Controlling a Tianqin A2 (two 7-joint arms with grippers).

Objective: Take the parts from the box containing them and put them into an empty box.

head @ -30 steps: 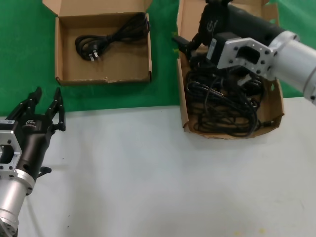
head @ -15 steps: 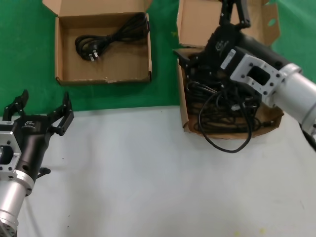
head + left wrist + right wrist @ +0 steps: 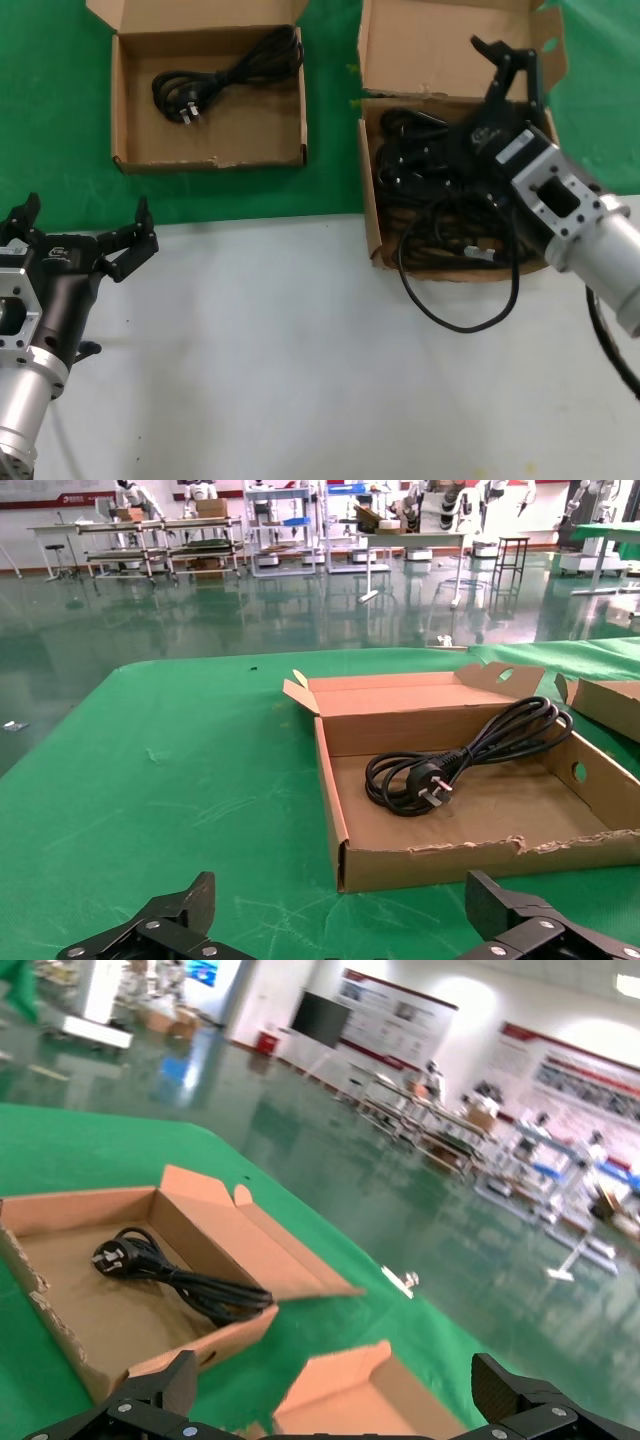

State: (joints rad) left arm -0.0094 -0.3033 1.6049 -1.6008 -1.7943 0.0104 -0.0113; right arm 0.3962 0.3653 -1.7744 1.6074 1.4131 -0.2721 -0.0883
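Note:
The larger cardboard box (image 3: 368, 190) with the notched lid flap (image 3: 430, 45) sits at the right, packed with tangled black power cords (image 3: 440, 170). One cord loop (image 3: 462, 305) hangs over its front wall onto the white table. My right gripper (image 3: 512, 62) is open and holds nothing; it hovers over the back of this box, in front of the flap. The smaller box (image 3: 125, 110) at the left holds one bundled cord (image 3: 225, 72), which also shows from both wrists (image 3: 440, 770) (image 3: 170, 1272). My left gripper (image 3: 85, 212) is wide open at the green mat's front edge, short of that box.
A green mat (image 3: 330, 150) lies under both boxes, and the white table (image 3: 300, 370) spreads in front of it. The smaller box's front wall (image 3: 470, 855) faces my left gripper (image 3: 340, 900). Beyond my right gripper (image 3: 335, 1375) is a cardboard flap (image 3: 350, 1395).
My right arm has moved down and to the right. A cord loop was dragged over the box's front wall onto the table. The left gripper opened wider.

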